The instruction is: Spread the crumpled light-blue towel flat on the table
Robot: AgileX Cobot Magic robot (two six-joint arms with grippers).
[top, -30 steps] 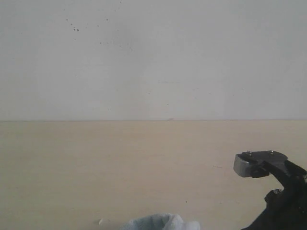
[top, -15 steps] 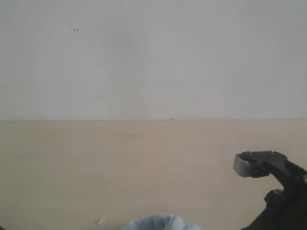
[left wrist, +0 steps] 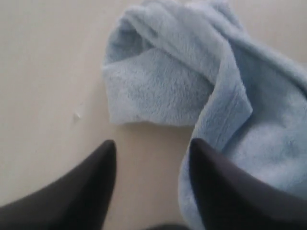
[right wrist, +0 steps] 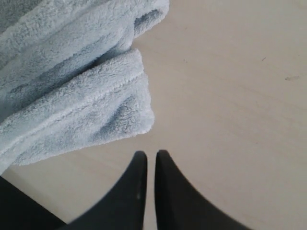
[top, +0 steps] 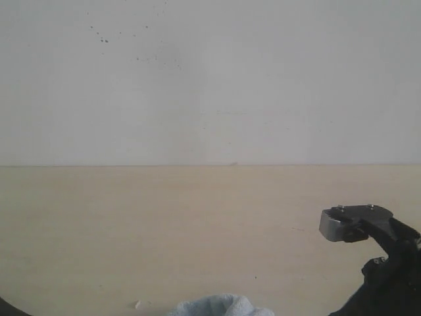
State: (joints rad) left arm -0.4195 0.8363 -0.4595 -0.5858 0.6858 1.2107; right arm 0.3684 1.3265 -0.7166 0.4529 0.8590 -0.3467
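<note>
A big white wall (top: 263, 79) with a few tiny dark specks (top: 104, 39) high up on the left stood behind a wide, pale yellow table (top: 164, 230). Only a small, fluffy lump of the light-blue towel (top: 220, 306) peeked up at the very bottom edge near the middle, lying on the table, and a little white crumb (top: 137, 304) sat just beside it on the left. In the bottom right corner was a black robot arm (top: 388, 283) with a grey block (top: 337, 225) on its end, and a small dark shape (top: 8, 309) showed in the bottom left corner.
</note>
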